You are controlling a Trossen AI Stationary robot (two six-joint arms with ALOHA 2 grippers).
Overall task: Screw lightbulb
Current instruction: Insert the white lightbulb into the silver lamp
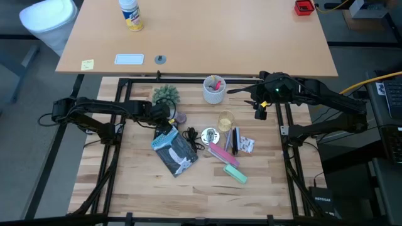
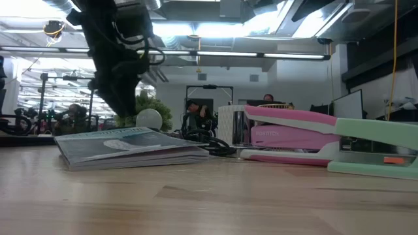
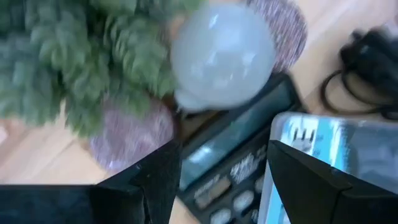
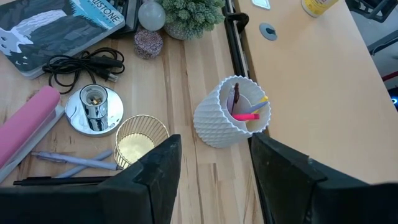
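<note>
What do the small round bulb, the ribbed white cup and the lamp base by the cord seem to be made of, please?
The small round frosted white bulb looks like matte glass or plastic, with soft highlights. The ribbed white cup seems matte ceramic or plastic; which one is unclear. The shiny silver round lamp base looks like polished metal, judging by its mirror-like reflections.

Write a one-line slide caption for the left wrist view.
Open left gripper faces the lightbulb beside a small green plant.

Left arm extends from nine o'clock toward table centre, its left gripper (image 1: 164,119) low over the table, fingers (image 3: 158,180) spread apart. Right arm waits at two o'clock, right gripper (image 1: 259,112) raised, jaws parted.
</note>
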